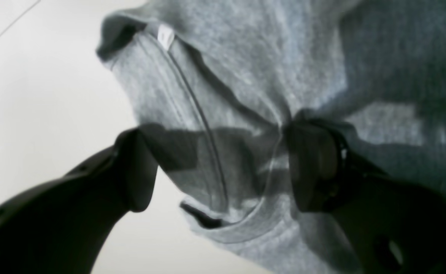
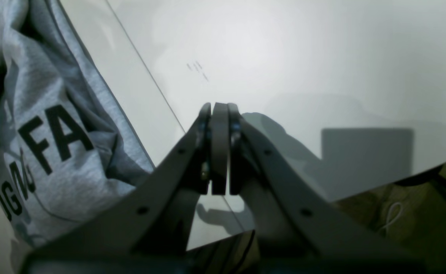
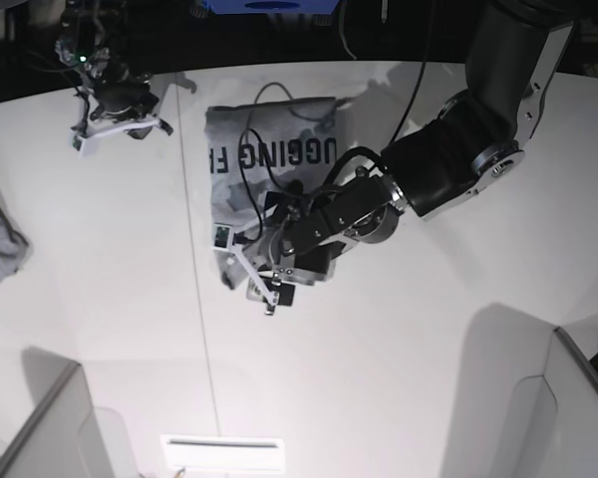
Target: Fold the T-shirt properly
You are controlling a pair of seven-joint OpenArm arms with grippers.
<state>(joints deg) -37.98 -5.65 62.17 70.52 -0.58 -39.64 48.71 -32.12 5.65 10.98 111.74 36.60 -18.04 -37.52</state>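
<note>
Two fingers (image 1: pixel 135 171) of the left gripper (image 1: pixel 223 167) stand well apart, straddling a hemmed edge of the T-shirt (image 1: pixel 245 68); one finger sits over bare table (image 1: pixel 48 87), the other presses against bunched cloth. Nothing is clamped between them. The cloth lies directly ahead of and between these fingers, its stitched seam running away from the camera toward a small white label (image 1: pixel 165 36). In the base view the T-shirt (image 3: pixel 269 159) lies partly folded on the table (image 3: pixel 399 378), lettering up, its long axis running away from the left gripper (image 3: pixel 264 284) at its near edge. The right gripper (image 2: pixel 219 148) has its fingers pressed together on nothing, well apart from the garment at the far corner. By position, the left arm is judged the nearer one for the next fold.
</note>
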